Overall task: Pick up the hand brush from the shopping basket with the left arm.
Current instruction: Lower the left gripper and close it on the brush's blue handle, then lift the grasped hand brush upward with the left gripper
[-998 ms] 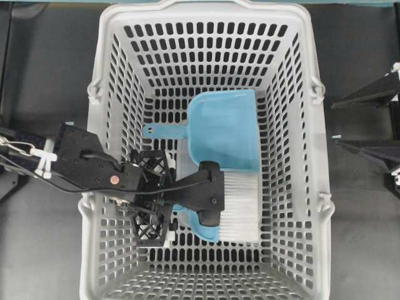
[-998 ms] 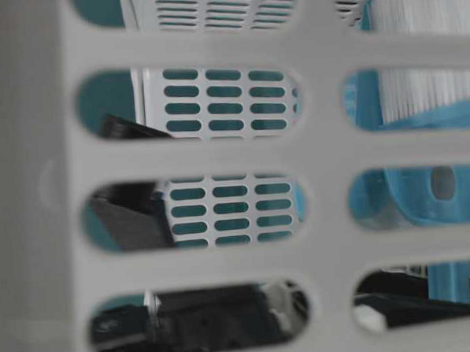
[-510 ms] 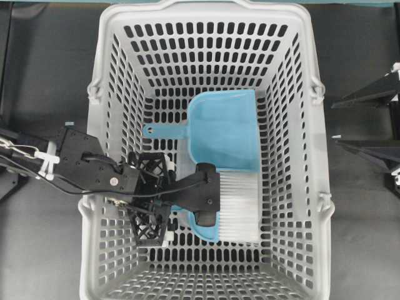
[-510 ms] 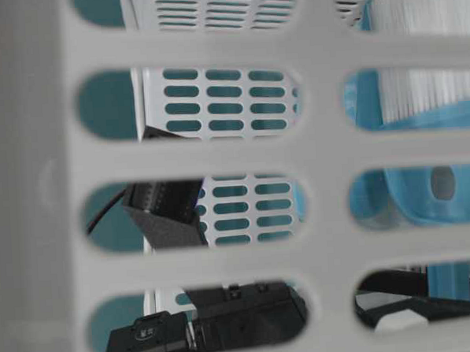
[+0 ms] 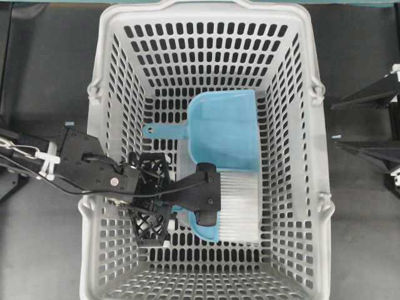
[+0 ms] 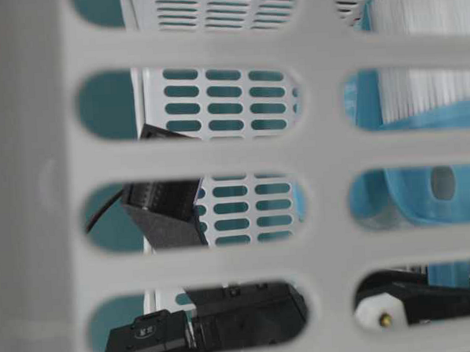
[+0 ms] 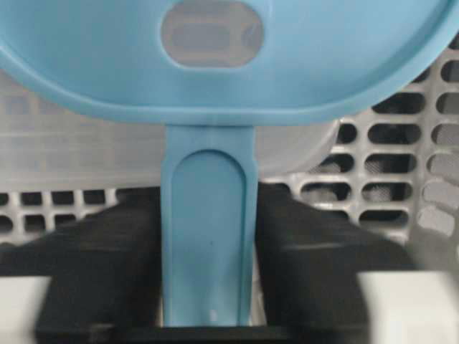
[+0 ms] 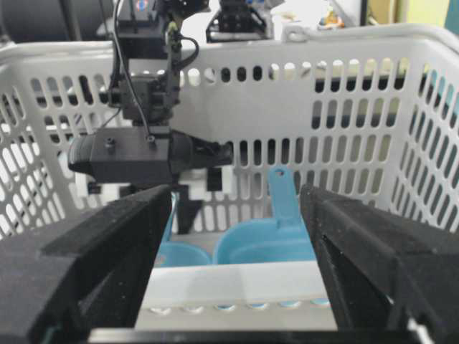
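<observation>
The hand brush [image 5: 240, 203] lies on the floor of the shopping basket [image 5: 320, 150], white bristles to the right, light-blue back partly under the black wrist camera block. My left gripper [image 5: 164, 201] reaches in over the basket's left wall. In the left wrist view its black fingers [image 7: 100, 272] press both sides of the brush's thin handle [image 7: 208, 236], shut on it. My right gripper [image 5: 334, 124] is outside the basket's right wall, open and empty, its wrist view [image 8: 233, 215] looking in over the rim.
A light-blue dustpan [image 5: 225, 128] lies just behind the brush, its handle pointing left, close to my left gripper's far finger; it also shows in the right wrist view [image 8: 276, 240]. The basket walls enclose the brush on all sides. The table-level view looks through the near wall's slots [image 6: 218, 153].
My left gripper's fingers have drawn together onto the brush handle. The brush, dustpan and right arm have not moved.
</observation>
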Available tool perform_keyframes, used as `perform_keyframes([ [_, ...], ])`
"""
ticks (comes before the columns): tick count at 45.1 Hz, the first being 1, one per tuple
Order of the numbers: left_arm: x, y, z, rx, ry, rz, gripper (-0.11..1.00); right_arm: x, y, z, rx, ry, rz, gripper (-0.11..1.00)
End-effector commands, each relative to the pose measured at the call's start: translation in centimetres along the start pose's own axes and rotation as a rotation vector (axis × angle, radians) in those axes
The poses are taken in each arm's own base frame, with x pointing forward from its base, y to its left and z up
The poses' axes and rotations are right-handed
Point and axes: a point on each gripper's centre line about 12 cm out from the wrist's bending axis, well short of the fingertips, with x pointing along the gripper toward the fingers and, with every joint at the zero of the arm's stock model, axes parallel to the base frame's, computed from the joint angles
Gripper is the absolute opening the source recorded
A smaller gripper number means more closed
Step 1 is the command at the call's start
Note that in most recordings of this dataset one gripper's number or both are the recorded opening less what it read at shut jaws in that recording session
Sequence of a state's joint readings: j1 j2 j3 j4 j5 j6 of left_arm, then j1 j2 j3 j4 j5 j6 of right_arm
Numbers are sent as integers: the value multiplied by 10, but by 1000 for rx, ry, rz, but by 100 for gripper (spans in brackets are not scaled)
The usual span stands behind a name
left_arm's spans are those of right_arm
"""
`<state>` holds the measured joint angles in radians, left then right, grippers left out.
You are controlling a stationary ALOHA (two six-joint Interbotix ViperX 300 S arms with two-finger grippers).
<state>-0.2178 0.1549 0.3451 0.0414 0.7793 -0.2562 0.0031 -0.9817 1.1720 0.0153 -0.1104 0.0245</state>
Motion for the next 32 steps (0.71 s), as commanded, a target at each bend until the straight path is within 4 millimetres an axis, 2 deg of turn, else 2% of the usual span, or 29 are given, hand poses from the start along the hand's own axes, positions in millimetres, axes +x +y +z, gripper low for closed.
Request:
perform_keyframes([
  [1,-5,-3,5,17,-26,-6,26,1,0,2,6,-6,1,70],
  [2,-5,-3,5,18,-26,-6,23,1,0,2,8,-5,1,70],
  [22,-9,-7,8,30,-42,-11,25,1,0,1,8,-3,1,70],
  [32,-45,-13,29,70,-131,-30,25,1,0,0,7,0,1,70],
])
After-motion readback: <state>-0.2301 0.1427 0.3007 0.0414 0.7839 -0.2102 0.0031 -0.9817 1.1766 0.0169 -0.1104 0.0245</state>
